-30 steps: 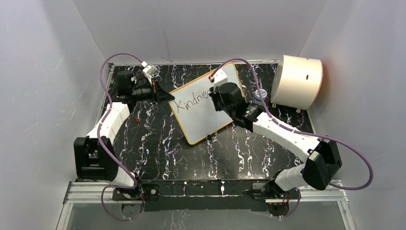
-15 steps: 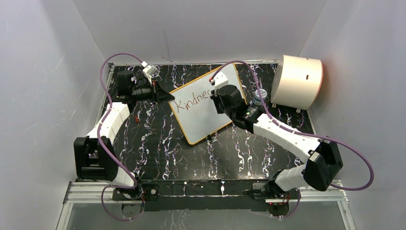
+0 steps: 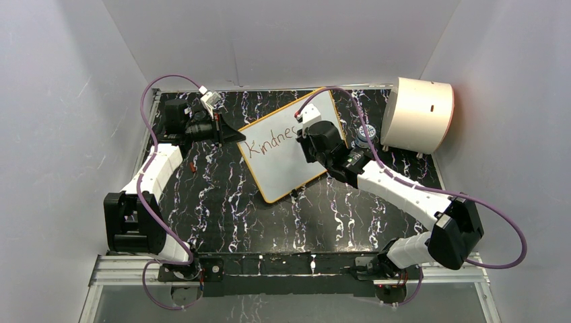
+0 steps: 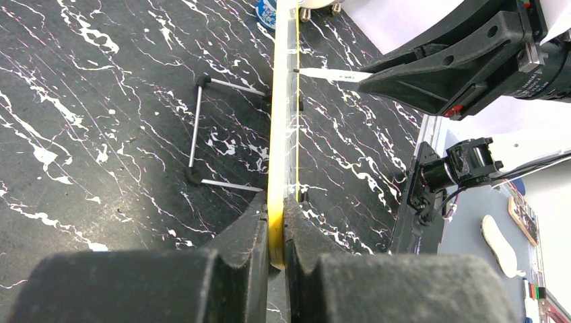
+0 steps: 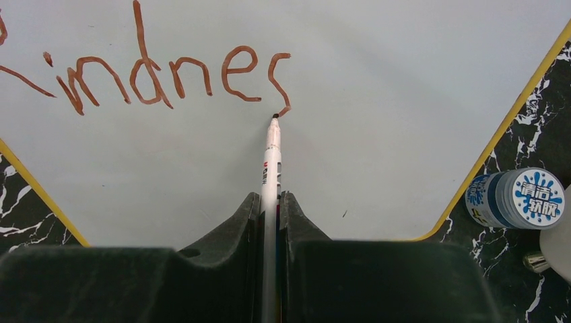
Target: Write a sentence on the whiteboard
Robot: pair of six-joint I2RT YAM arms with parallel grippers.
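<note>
Step in hand: the right gripper [image 5: 269, 208] is drawing the first "s" of the sentence [image 5: 155, 74]; so far it is reading "Kindnes", with that last letter only partly formed.
Doing it well: I judge the tip should be keeping light, even contact with the board [image 5: 377, 87] while curling the stroke back toward the "e", then lifting clear before starting the next "s". Pressing hard is risking pushing the propped board backward, so the left grip needs to be holding firm.
Letter spacing: white space is still ample toward the board's right rim, so the remaining letters are not needing to be kept tight, and the second word is likely belonging on a line below.
Right gripper state: the jaws are clamping the marker [image 5: 271, 161] along its barrel, tip pointing away from the wrist.
Left gripper state: the left gripper [image 4: 276, 235] is pinching the board's yellow left edge between narrow jaws, steadying it.
Board position: it is standing tilted on its wire stand [image 4: 202, 128] on the mat [image 3: 222, 195], directly ahead of the right gripper.
Marker to sentence: the tip is touching the board at the lower end of the "s".
Nearby: a small tub [image 5: 515, 196] is standing just beside the board's right corner.
</note>
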